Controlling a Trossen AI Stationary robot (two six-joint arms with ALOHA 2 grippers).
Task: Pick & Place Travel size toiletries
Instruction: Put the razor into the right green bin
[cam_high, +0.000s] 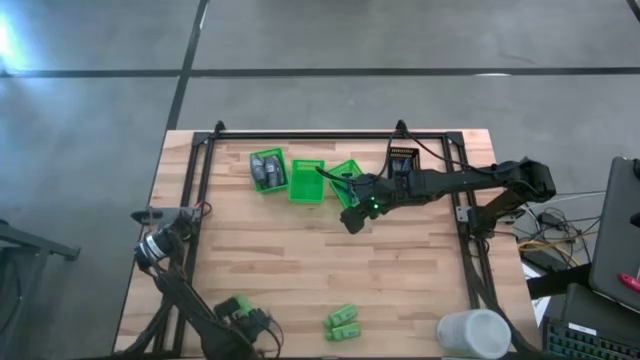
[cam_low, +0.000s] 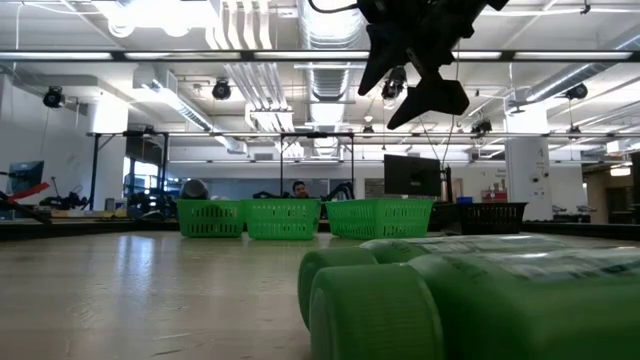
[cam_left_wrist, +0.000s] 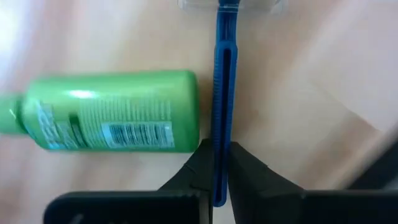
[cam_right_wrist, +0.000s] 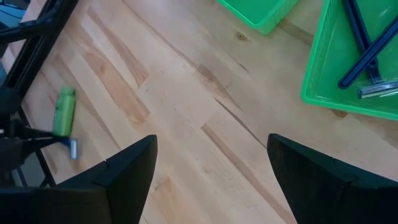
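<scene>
Razor (cam_left_wrist: 222, 93), long axis perpendicular to the neighbouring green bottle (cam_left_wrist: 112, 112), sits clenched in the left gripper (cam_left_wrist: 215, 163) near the table's (cam_high: 300, 250) 7 o'clock edge; right gripper (cam_right_wrist: 211, 168) hangs released over bare centre boards.

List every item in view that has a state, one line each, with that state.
Left gripper: shut on the blue razor.
Blue razor: flat on the table, handle pinched.
Green bottle: lying on its side beside the razor.
Right gripper: open, empty, above bare table near the baskets.
Right basket: holds two razors.
Left basket: holds grey tubes.
Pair of green bottles: lying at the table's near edge.
</scene>
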